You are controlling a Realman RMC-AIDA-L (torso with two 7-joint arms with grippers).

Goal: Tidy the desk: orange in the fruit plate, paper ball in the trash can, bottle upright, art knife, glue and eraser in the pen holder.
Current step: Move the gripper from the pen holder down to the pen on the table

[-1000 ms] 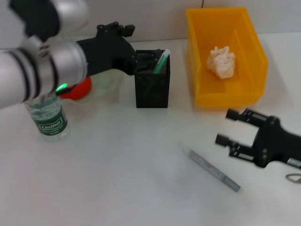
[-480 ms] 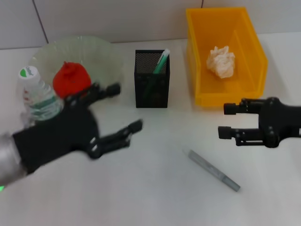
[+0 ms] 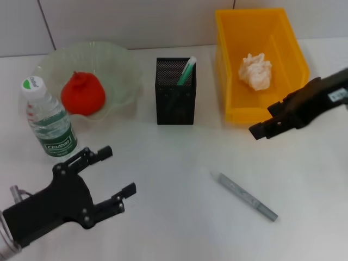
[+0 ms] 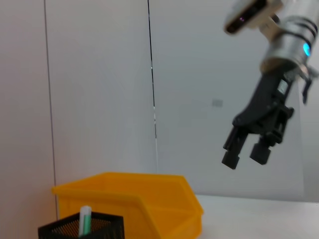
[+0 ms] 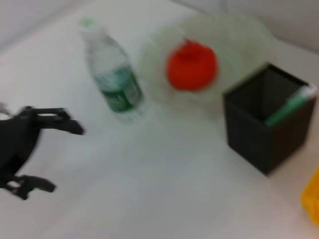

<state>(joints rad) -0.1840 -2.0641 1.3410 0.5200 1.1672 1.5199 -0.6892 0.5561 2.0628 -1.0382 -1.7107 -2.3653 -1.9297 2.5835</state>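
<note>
- The art knife (image 3: 247,197) is the one piece of the task I can see left out. It lies flat on the bare bench (image 3: 174,228), a grey stick running from 10 to 4 o'clock, at about 5 o'clock from the pen holder (image 3: 175,100) and well apart from it.
- I'd turn my wrist so the jaws close across the thin body near its middle. I'd come straight down, since a flat stick on a smooth top will likely skate if I nudge one end.
- For the drop, I judge it should go in end first. The green-capped stick (image 3: 186,72) leans in the holder's 1 o'clock corner, so I'd aim for the free side.
- My right gripper (image 3: 260,129) hangs above the bench at 1 o'clock from the knife, just in front of the trash can (image 3: 228,65). Its jaws are open and hold nothing.
- My left gripper (image 3: 118,171) sits low at 9 o'clock from the knife, jaws spread wide and empty, just 5 o'clock of the bottle (image 3: 51,125).
- The bottle stands upright, the orange (image 3: 82,93) is in the fruit plate (image 3: 122,70), and the paper ball (image 3: 255,70) is in the trash can.
- Nothing lies between the knife and the holder. I cannot find the eraser.
</note>
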